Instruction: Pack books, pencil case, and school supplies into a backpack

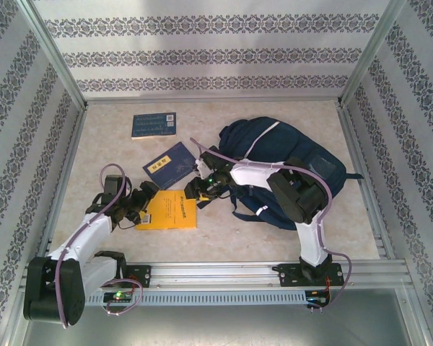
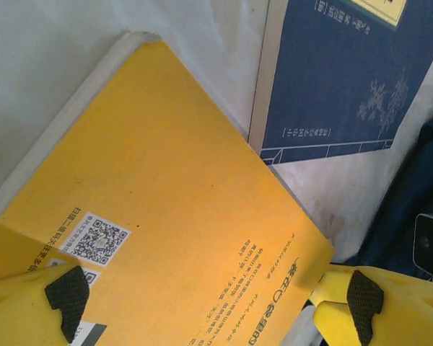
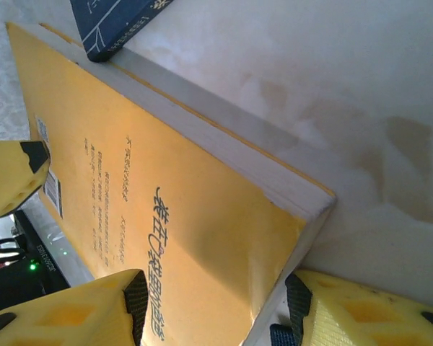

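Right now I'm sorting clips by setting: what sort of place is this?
Probably a lab robot cell, not a classroom: wallpapered walls on a metal frame, arms bolted to a rail, a backpack and books staged on the table.

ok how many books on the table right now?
3. A dark blue book by the far wall, a second dark blue book just left of the backpack, and the yellow-orange book closest to the near edge. Others may be hidden in or under the backpack.
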`<state>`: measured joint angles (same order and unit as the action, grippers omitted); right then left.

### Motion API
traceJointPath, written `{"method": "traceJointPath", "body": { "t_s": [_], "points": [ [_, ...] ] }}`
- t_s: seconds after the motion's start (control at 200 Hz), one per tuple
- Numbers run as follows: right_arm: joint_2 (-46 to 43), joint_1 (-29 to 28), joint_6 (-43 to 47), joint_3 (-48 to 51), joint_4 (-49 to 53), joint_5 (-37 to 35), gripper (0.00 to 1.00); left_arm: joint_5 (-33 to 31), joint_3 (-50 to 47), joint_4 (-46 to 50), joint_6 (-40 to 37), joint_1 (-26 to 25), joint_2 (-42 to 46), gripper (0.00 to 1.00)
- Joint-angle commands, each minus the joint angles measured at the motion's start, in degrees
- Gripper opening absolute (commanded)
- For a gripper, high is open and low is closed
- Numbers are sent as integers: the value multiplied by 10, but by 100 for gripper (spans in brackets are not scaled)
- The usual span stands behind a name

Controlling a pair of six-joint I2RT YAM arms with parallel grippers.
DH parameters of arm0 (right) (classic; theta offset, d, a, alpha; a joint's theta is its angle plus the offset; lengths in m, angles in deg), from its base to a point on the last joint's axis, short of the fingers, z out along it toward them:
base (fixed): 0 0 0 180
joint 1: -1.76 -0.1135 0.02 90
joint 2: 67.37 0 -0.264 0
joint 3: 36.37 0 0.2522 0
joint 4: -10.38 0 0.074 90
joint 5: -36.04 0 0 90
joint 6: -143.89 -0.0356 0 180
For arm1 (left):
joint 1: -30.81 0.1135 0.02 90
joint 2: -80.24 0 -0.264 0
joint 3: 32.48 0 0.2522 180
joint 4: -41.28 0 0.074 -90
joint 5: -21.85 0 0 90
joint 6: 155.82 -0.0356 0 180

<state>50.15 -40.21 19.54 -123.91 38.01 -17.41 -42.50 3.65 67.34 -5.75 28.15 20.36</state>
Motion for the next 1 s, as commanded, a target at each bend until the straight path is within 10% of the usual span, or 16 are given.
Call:
{"method": "traceJointPath", "body": {
  "t_s": [0.0,0.994],
  "points": [
    [29,-7,2,-19,-2,23,55,49,-36,46,0,-24,-48,95],
    [-36,13,-72,49,-122,110,0,23,19,128,-82,-25,-55,96]
  ]
}}
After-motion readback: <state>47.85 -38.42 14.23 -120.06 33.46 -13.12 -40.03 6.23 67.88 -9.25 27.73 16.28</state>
